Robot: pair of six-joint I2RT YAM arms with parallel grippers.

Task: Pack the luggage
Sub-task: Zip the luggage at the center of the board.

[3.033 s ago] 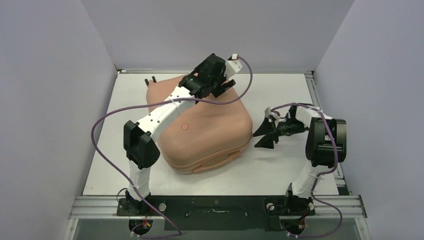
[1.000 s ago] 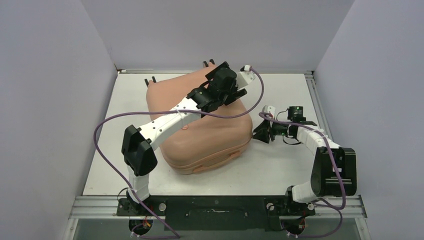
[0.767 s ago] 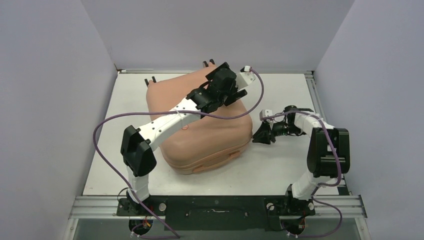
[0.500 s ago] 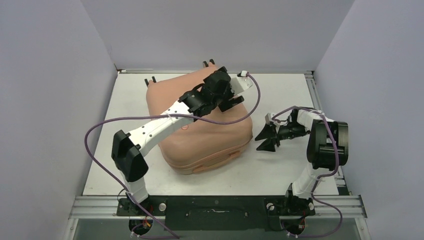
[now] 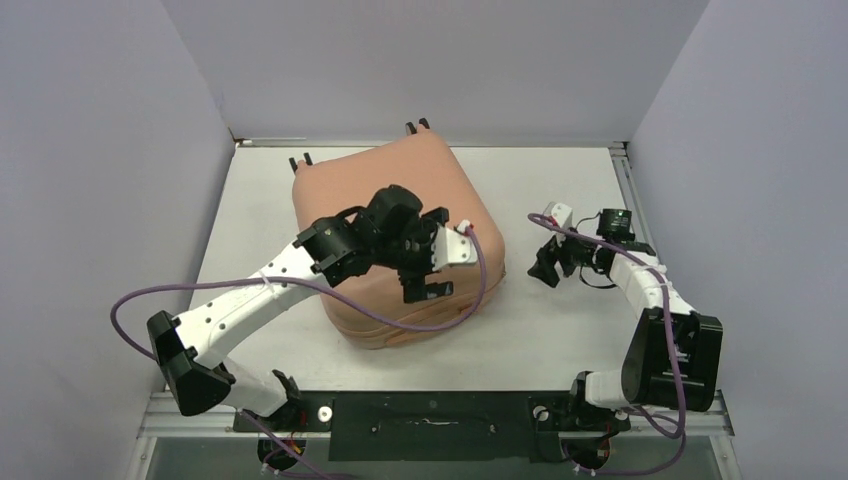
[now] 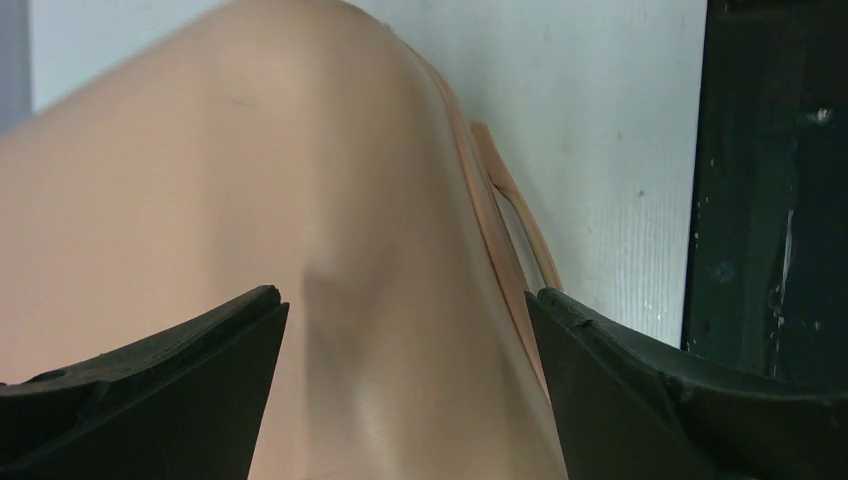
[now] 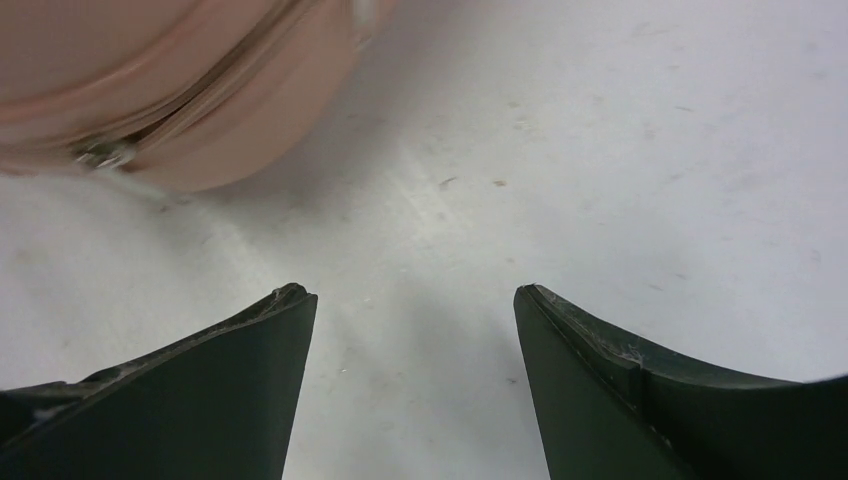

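Observation:
The salmon-pink luggage (image 5: 400,180) lies shut on the white table (image 5: 570,180), its black wheels (image 5: 415,127) at the far edge. My left gripper (image 5: 432,255) hovers open over the near right part of the top shell. In the left wrist view that gripper (image 6: 405,305) has only the smooth shell of the luggage (image 6: 200,180) between its fingers, with a pink handle (image 6: 520,215) beyond. My right gripper (image 5: 543,266) is open just above the table, right of the luggage and apart from it. In the right wrist view the gripper (image 7: 410,292) frames bare table, with the luggage (image 7: 150,70) and its zipper pull (image 7: 100,155) at upper left.
Grey walls enclose the table on the left, back and right. A metal rail (image 5: 430,410) with both arm bases runs along the near edge and shows as a dark strip (image 6: 760,180) in the left wrist view. Purple cables (image 5: 150,300) loop beside the arms.
My left arm has swung back from the far part of the shell to its near right part. My right gripper has opened wider and drawn slightly away from the luggage.

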